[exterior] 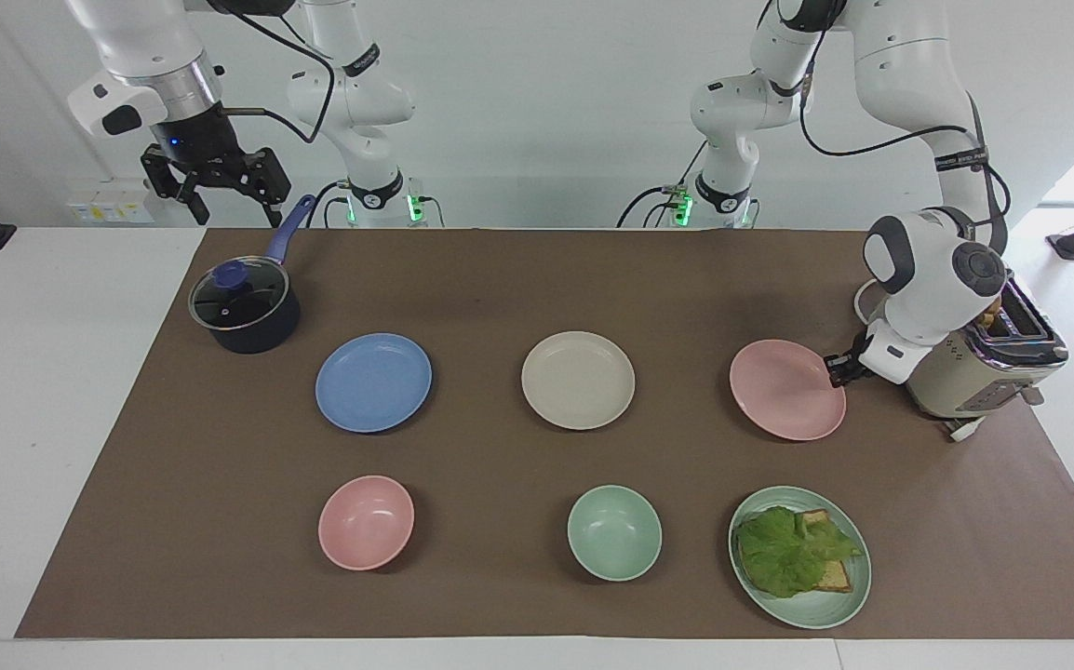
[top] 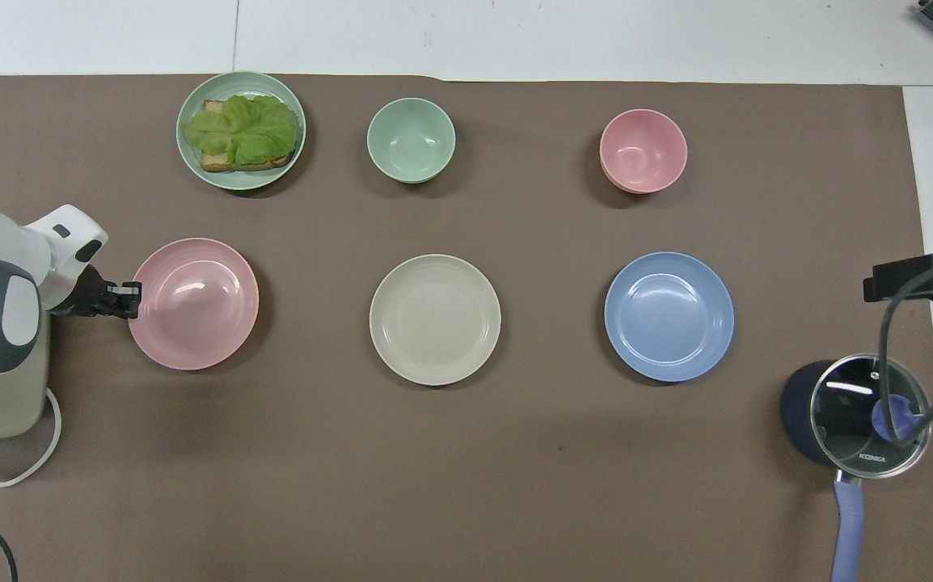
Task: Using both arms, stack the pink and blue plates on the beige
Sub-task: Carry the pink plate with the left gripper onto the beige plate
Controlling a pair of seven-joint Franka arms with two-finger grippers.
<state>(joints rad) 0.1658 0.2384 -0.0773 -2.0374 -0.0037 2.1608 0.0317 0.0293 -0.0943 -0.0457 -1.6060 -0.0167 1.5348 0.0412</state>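
My left gripper [exterior: 837, 368] [top: 128, 297] is shut on the rim of the pink plate [exterior: 784, 391] [top: 196, 305], on the plate's toaster side. That plate rests on the brown mat at the left arm's end. The beige plate [exterior: 578, 380] [top: 435, 319] lies flat mid-table. Toward the right arm's end lies the blue plate [exterior: 373, 382] [top: 669, 316]. High up near the pot my right gripper [exterior: 221, 200] waits open, holding nothing.
A beige toaster [exterior: 974, 377] stands right beside the left gripper. A dark pot with a glass lid [exterior: 244, 307] sits near the right arm. Farther from the robots are a pink bowl [exterior: 366, 522], a green bowl [exterior: 614, 532] and a green plate [exterior: 816, 616] with toast and lettuce.
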